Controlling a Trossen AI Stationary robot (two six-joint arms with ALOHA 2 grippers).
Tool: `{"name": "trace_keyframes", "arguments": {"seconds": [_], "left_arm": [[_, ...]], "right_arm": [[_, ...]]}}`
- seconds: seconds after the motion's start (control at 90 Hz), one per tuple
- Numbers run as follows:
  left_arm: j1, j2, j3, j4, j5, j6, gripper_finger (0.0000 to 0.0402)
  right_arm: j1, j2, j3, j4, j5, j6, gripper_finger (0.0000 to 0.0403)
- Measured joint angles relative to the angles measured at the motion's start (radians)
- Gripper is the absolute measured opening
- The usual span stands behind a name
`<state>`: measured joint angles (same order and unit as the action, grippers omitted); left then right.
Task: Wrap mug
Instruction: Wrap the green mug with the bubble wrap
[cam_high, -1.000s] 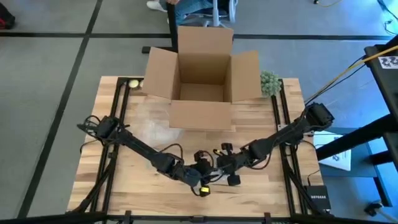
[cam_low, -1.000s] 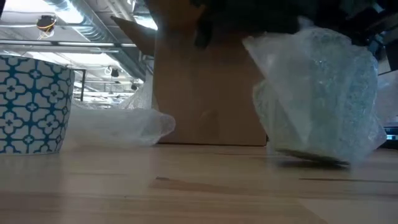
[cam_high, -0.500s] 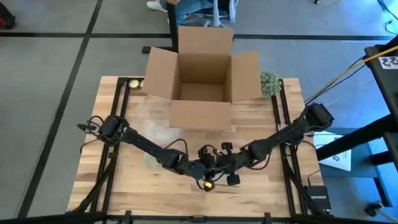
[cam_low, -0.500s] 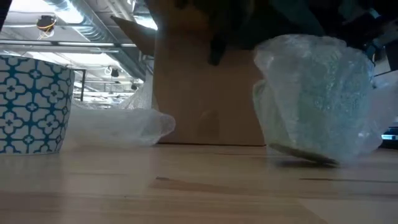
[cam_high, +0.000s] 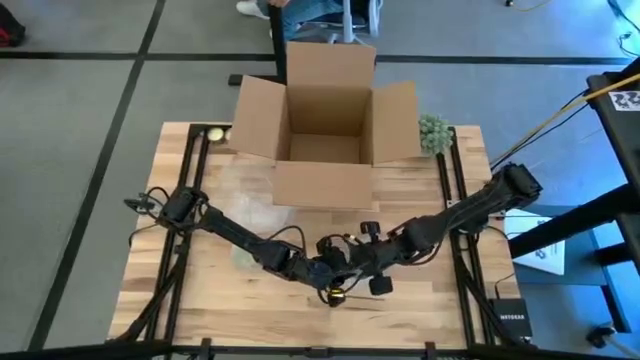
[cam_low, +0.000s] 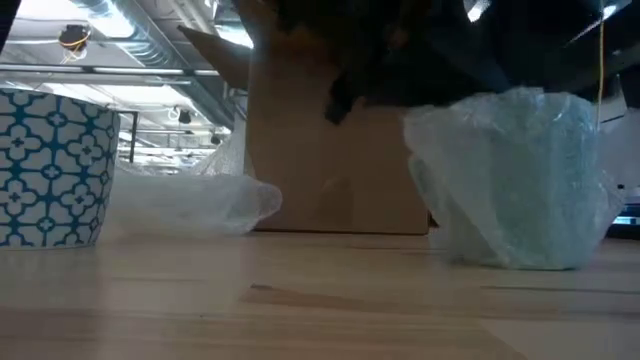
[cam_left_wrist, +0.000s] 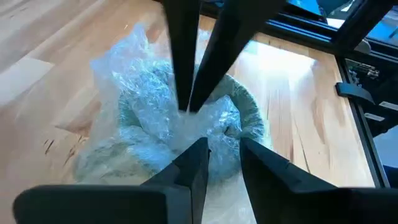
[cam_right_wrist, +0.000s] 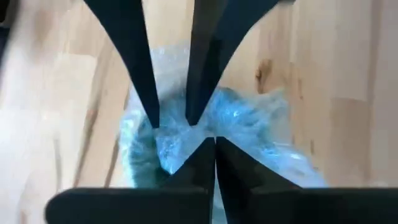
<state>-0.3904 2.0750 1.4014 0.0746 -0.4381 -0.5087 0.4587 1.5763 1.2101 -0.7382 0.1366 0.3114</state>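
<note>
The mug (cam_low: 512, 185), bundled in clear bubble wrap (cam_left_wrist: 134, 118), stands upright on its base on the wooden table (cam_high: 215, 290) near the front middle. Both grippers meet over its mouth and hide it in the high view. My left gripper (cam_left_wrist: 224, 149) comes from the table's left. Its fingers are a little apart, with a wad of wrap between them. My right gripper (cam_right_wrist: 213, 146) comes from the right and is shut on the wrap beside it. My left gripper pinches a bunched wad of bubble wrap (cam_left_wrist: 225, 134) at the mug's mouth between its two fingers, slanting down from the table's left. The mug stands on the table below. My right gripper pinches gathered wrap (cam_right_wrist: 186, 140) over the mouth, slanting down from the right, its fingers closed together.
An open cardboard box (cam_high: 325, 130) stands at the table's far middle. A blue-and-white patterned mug (cam_low: 52, 165) and a loose sheet of bubble wrap (cam_low: 190, 205) lie on the left. A small green plant (cam_high: 434, 132) sits at the far right.
The wrapped mug was tilted with one side of its base off the table; it has come down and now stands flat. My left gripper has moved toward the table's right and onto the mug's top, beside my right gripper.
</note>
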Motion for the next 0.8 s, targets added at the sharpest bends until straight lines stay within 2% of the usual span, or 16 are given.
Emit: {"name": "trace_keyframes", "arguments": {"seconds": [0.111,0.256,0.311,0.444,0.578,0.8], "left_arm": [[0.000,0.001,0.000,0.002,0.000,0.003,0.0078],[0.000,0.002,-0.001,0.010,0.002,0.005,0.0078],[0.000,0.002,-0.002,0.016,0.001,0.008,0.0078],[0.000,0.003,-0.003,0.019,0.001,0.008,0.0078],[0.001,0.003,-0.003,0.020,0.002,0.008,0.0078],[0.003,0.004,-0.003,0.042,0.009,0.015,0.0078]], "right_arm": [[0.000,-0.001,0.060,-0.097,0.006,0.006,0.0001],[-0.001,-0.005,0.075,-0.179,0.148,0.007,0.0001],[-0.002,-0.004,0.047,-0.174,0.167,0.008,0.0001],[-0.008,0.014,-0.045,-0.063,0.154,0.049,0.0001],[0.004,0.013,-0.115,0.086,0.055,0.060,0.0001],[0.004,0.052,-0.210,0.233,0.029,0.082,0.0001]]}}
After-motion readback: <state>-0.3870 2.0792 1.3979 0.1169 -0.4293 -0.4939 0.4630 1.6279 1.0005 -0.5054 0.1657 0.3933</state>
